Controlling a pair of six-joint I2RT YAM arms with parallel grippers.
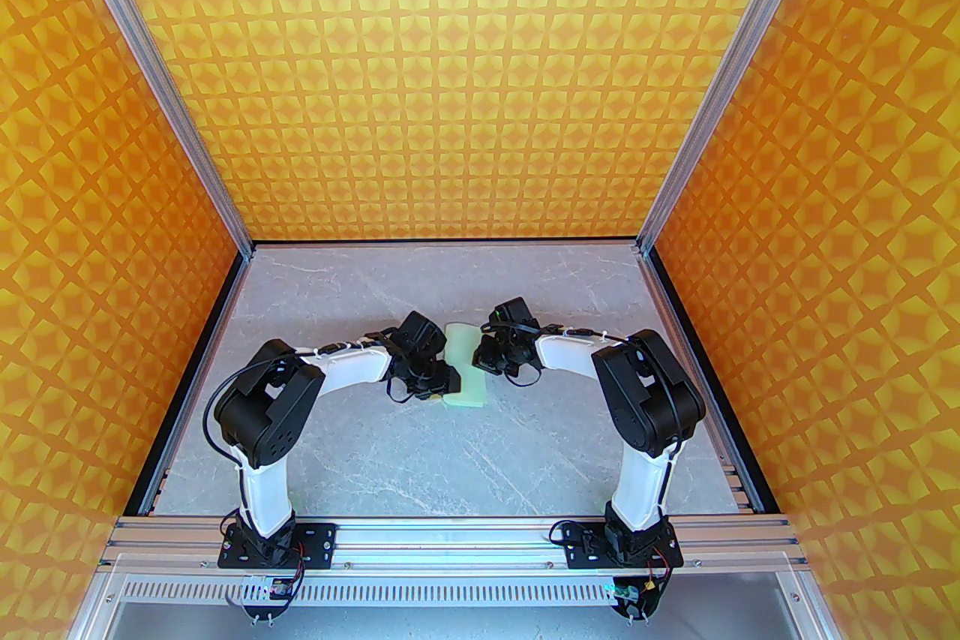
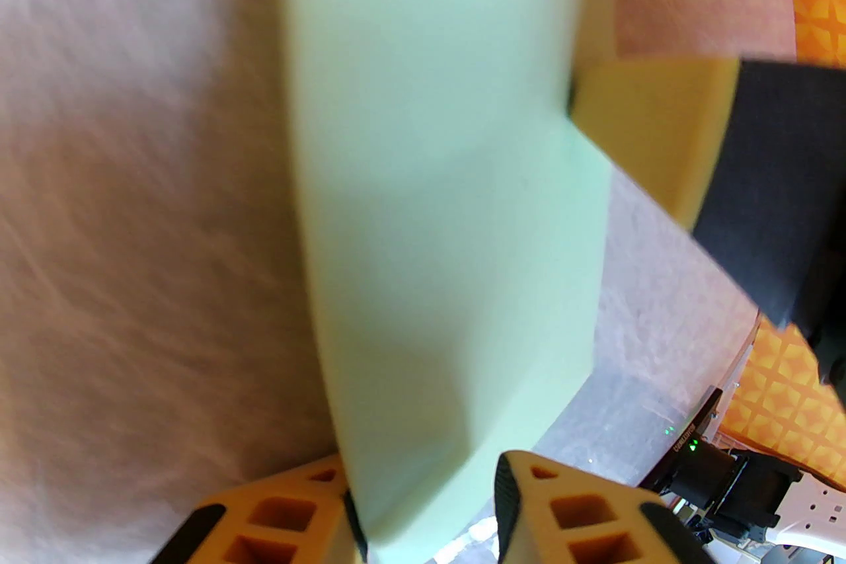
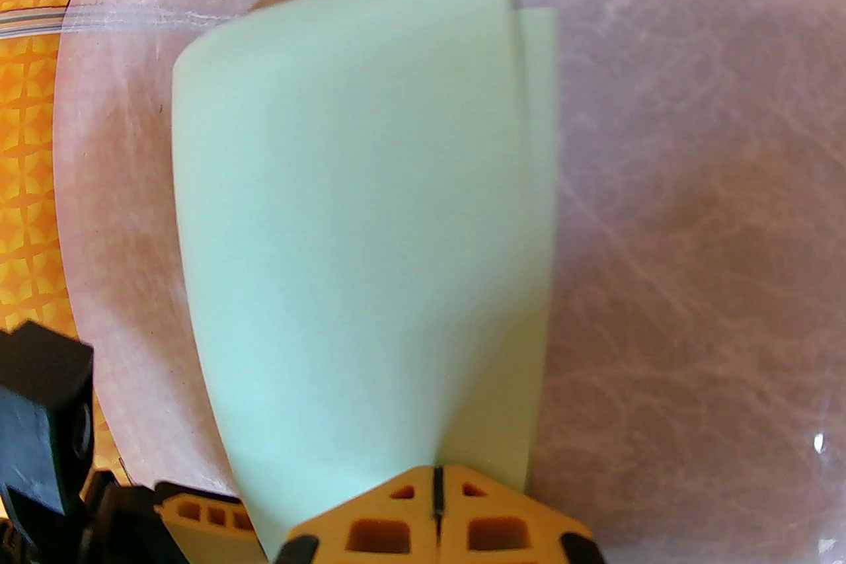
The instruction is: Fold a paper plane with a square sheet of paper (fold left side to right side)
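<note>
The sheet of paper [image 1: 471,393] is pale mint green and lies folded over on itself at the table's middle, between both grippers. In the right wrist view the sheet of paper [image 3: 357,204] has a rounded fold on the left, and its top layer stops short of the lower one on the right. My right gripper [image 3: 436,508] is shut, and a shadow's edge runs into the seam between its fingers. My left gripper [image 2: 429,515] stands open astride the sheet's near edge, the paper close to its left finger [image 2: 264,515]. The right gripper's finger [image 2: 648,131] touches the sheet's right edge.
The grey marbled table [image 1: 420,457] has orange patterned walls [image 1: 90,247] on three sides. An aluminium rail [image 1: 465,536] with both arm bases runs along the near edge. Both arms bend inward, and their wrists nearly meet over the paper.
</note>
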